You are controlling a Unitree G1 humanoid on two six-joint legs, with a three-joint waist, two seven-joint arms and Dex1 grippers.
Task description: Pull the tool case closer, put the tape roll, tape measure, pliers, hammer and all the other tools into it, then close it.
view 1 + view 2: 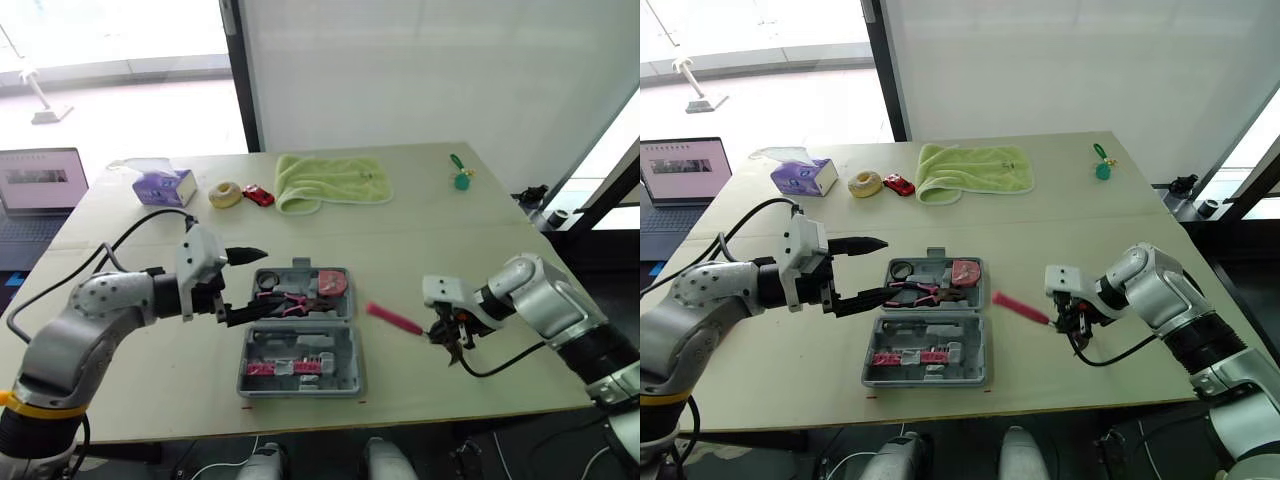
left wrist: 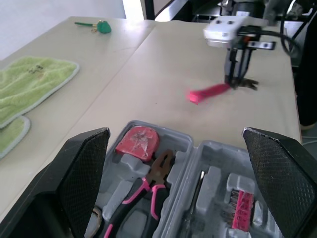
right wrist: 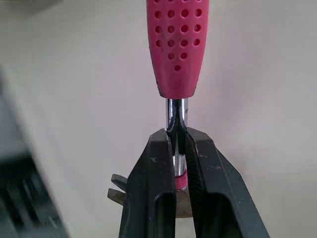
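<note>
The grey tool case [image 1: 300, 372] lies open near the table's front edge. Pink-handled pliers [image 2: 148, 186] and a red tape measure [image 2: 138, 141] rest in its far half, and pink bits [image 1: 290, 366] in its near half. At the case's left side my left gripper [image 1: 248, 285] is open, its fingers spread beside the far half. To the right of the case my right gripper [image 3: 179, 148] is shut on the chrome shaft of the hammer [image 1: 393, 318]. Its pink handle points toward the case. A yellow tape roll [image 1: 225, 194] lies at the back left.
A green towel [image 1: 330, 180], a small red toy car [image 1: 258, 195] and a purple tissue box [image 1: 165, 185] lie along the table's far side. A green object [image 1: 460, 178] sits at the back right. A laptop [image 1: 40, 190] stands off the table's left edge.
</note>
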